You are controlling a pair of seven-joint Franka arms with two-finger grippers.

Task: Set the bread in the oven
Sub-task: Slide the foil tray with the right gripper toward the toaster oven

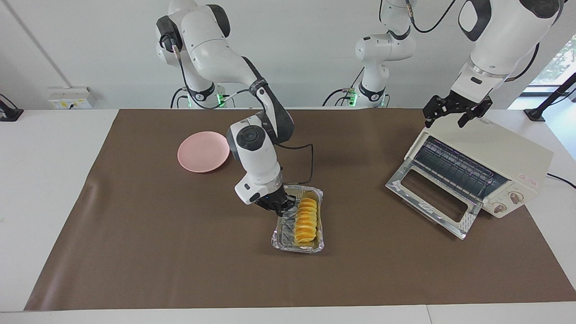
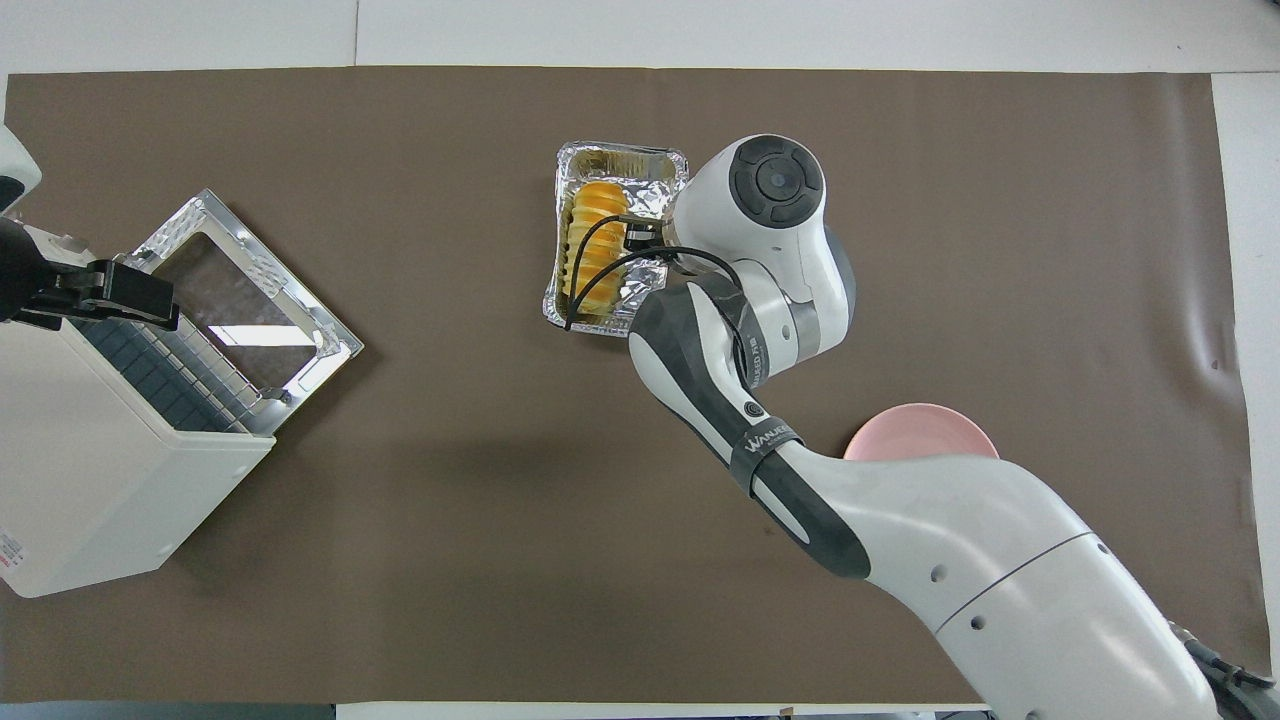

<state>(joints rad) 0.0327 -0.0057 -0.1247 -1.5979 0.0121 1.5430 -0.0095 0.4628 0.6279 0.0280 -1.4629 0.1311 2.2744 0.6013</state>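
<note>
Facing view: right gripper (image 1: 284,208) is low in the foil tray (image 1: 279,234), at the end of the bread (image 1: 306,221) nearer the robots, jaws parted and touching or almost touching the loaf; a grip can't be confirmed. Bread lies lengthwise in the tray, mid-table on the brown mat (image 1: 180,252). Oven (image 1: 495,166) sits toward the left arm's end of the table (image 1: 45,180), glass door (image 1: 432,198) dropped flat, wire rack (image 1: 454,168) showing. Left gripper (image 1: 455,112) hovers over the oven's top edge, jaws spread, empty. Pink plate (image 1: 203,151) lies nearer the robots than the tray, toward the right arm's end.
</note>
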